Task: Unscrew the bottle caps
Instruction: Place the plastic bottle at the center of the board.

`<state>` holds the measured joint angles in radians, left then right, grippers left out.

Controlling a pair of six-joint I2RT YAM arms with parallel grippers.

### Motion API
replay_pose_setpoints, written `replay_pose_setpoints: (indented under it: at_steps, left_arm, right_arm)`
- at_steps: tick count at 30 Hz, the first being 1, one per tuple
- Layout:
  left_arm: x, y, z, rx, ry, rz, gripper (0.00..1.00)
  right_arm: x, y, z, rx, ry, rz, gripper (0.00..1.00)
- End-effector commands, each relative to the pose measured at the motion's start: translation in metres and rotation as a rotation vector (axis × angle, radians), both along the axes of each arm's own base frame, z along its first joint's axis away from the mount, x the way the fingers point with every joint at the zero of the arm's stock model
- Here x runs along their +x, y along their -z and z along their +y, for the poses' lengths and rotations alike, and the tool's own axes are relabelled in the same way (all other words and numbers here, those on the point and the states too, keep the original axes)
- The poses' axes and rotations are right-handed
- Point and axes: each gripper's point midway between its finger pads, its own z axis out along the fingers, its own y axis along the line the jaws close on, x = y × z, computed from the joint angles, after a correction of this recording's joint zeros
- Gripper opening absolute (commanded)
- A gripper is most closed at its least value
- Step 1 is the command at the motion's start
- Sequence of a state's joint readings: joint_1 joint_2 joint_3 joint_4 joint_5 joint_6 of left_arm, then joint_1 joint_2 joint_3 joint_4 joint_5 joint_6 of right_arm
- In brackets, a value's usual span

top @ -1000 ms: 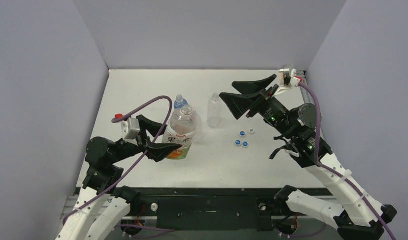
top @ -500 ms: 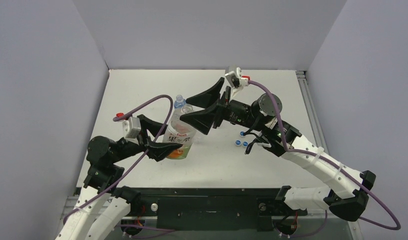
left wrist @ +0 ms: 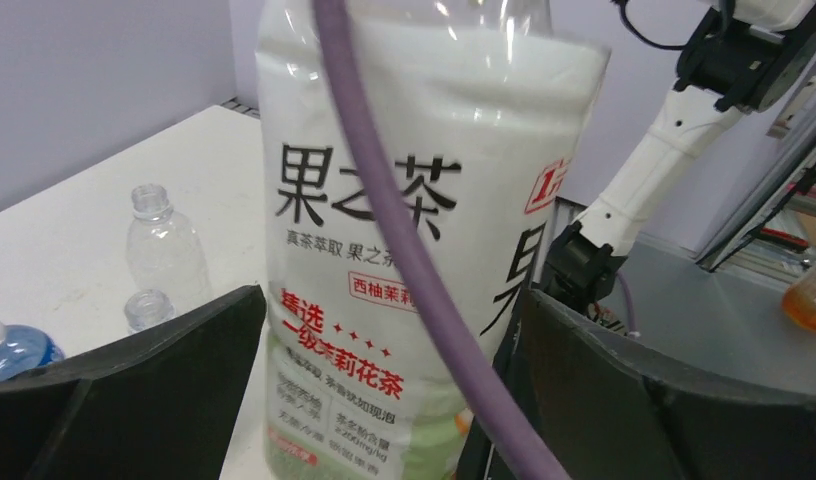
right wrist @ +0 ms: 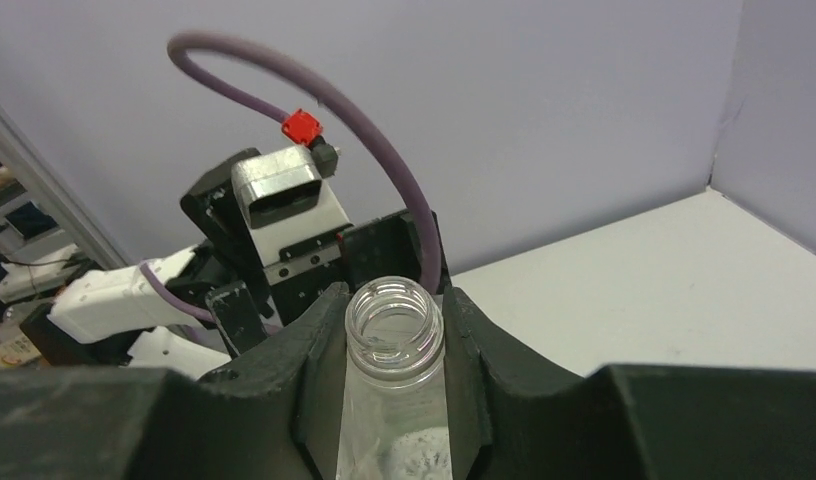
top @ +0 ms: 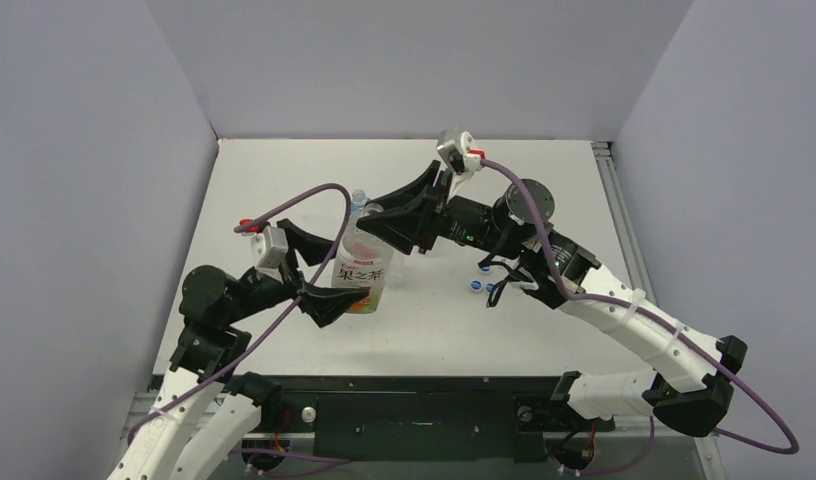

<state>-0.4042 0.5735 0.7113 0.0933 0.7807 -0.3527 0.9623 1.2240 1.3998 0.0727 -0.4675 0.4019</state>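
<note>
White tabletop (top: 284, 170), grey walls. R end effector (right wrist: 394, 320) pinched uncapped neck of tea bottle (left wrist: 314, 260), upright in the air above tabletop; L end effector (left wrist: 394, 340) spread around its label w/ gaps. Blue caps (top: 476, 285) lay loose to its right.

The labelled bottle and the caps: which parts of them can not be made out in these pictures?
- labelled bottle: in the left wrist view, top and base are cut off by the edges, and a purple cable crosses the label.
- Its body: in the right wrist view, hidden below the right gripper shut on its neck.
- caps: in the top view, three blue ones show; the right arm may cover others.
- blue-labelled bottle: in the top view, mostly behind the labelled bottle.
</note>
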Motion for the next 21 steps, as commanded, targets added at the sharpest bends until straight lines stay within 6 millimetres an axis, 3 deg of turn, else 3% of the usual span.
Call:
replay_pose_setpoints:
  at_steps: [1, 4, 7, 8, 13, 18, 20, 21]
  left_arm:
    - [0.008, -0.021, 0.006, -0.030, -0.073, -0.021, 0.98]
    - [0.008, -0.019, 0.008, -0.011, -0.087, -0.007, 0.97]
    - [0.011, -0.004, 0.010, 0.060, -0.103, 0.038, 0.97]
    - [0.014, 0.001, 0.011, 0.080, -0.115, 0.047, 0.97]
    - [0.024, 0.013, 0.025, 0.121, -0.228, 0.065, 0.96]
    - [0.041, 0.018, 0.038, 0.132, -0.349, 0.097, 0.96]
    - [0.049, 0.031, 0.044, 0.171, -0.397, 0.127, 0.96]
    - [0.052, 0.041, 0.047, 0.193, -0.417, 0.143, 0.96]
  right_arm:
    - [0.018, 0.014, -0.007, -0.089, 0.110, -0.031, 0.00]
    - [0.035, 0.032, -0.022, -0.160, 0.197, -0.038, 0.00]
    - [0.057, 0.060, -0.036, -0.202, 0.267, 0.003, 0.00]
    - [0.066, 0.060, -0.046, -0.188, 0.299, 0.011, 0.00]
    - [0.098, 0.118, -0.064, -0.266, 0.432, 0.052, 0.00]
    - [0.128, 0.155, -0.082, -0.262, 0.627, 0.090, 0.00]
    - [0.134, 0.175, -0.089, -0.273, 0.681, 0.101, 0.00]
    - [0.135, 0.171, -0.090, -0.245, 0.696, 0.091, 0.00]
